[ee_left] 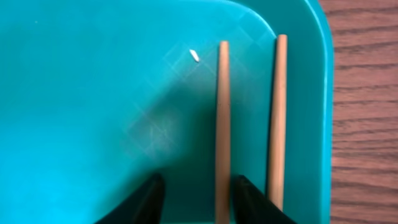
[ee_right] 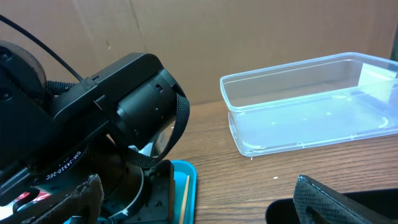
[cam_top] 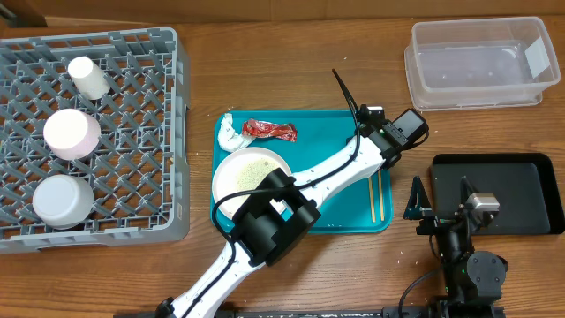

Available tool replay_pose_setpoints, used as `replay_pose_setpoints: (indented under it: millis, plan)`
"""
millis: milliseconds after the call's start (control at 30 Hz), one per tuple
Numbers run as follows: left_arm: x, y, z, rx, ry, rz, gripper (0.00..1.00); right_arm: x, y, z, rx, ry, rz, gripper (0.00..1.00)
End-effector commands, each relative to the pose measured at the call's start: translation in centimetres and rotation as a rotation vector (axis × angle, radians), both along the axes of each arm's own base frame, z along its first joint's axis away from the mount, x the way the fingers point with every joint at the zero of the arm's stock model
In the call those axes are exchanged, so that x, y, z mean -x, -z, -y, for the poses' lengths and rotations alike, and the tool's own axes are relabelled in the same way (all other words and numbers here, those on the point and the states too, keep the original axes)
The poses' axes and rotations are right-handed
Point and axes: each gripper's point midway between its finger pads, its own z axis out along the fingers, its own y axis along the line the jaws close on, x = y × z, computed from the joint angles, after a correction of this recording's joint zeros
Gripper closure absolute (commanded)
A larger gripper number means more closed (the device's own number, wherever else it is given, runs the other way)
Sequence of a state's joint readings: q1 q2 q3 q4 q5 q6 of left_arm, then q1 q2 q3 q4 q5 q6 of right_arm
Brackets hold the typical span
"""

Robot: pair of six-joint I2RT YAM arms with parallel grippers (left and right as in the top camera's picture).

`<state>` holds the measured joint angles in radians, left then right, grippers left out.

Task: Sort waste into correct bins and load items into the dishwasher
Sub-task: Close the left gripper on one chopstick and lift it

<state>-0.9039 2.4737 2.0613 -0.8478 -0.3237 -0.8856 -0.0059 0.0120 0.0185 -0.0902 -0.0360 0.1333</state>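
Two wooden chopsticks [cam_top: 377,196] lie side by side near the right rim of the teal tray [cam_top: 327,132]. In the left wrist view the left chopstick [ee_left: 222,112] runs between my open left gripper [ee_left: 196,199] fingers, close to the right finger; the other chopstick [ee_left: 278,112] lies outside them. In the overhead view the left gripper [cam_top: 381,155] hangs over the tray's right side. A white plate [cam_top: 250,172] with food bits, a red wrapper [cam_top: 269,131] and crumpled white paper [cam_top: 231,134] lie on the tray. My right gripper [ee_right: 205,205] is open and empty.
A grey dish rack [cam_top: 132,132] at the left holds three white cups [cam_top: 71,132]. A clear plastic bin [cam_top: 481,62] stands at the back right, also in the right wrist view [ee_right: 311,99]. A black bin [cam_top: 503,190] sits at the right, next to the right gripper [cam_top: 441,208].
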Motion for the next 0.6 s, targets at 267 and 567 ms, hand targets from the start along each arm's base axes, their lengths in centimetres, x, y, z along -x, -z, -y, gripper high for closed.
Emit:
replay_pose_setpoints:
  millis: [267,567]
  plan:
    - [0.6,0.9,-0.1,-0.034,0.061,-0.041,0.95,0.0,0.2,0.2,0.004,0.013,0.005,0.00]
    - [-0.7,-4.2,0.8,0.000,0.067,-0.006,0.96,0.0,0.2,0.2,0.004,0.013,0.005,0.00]
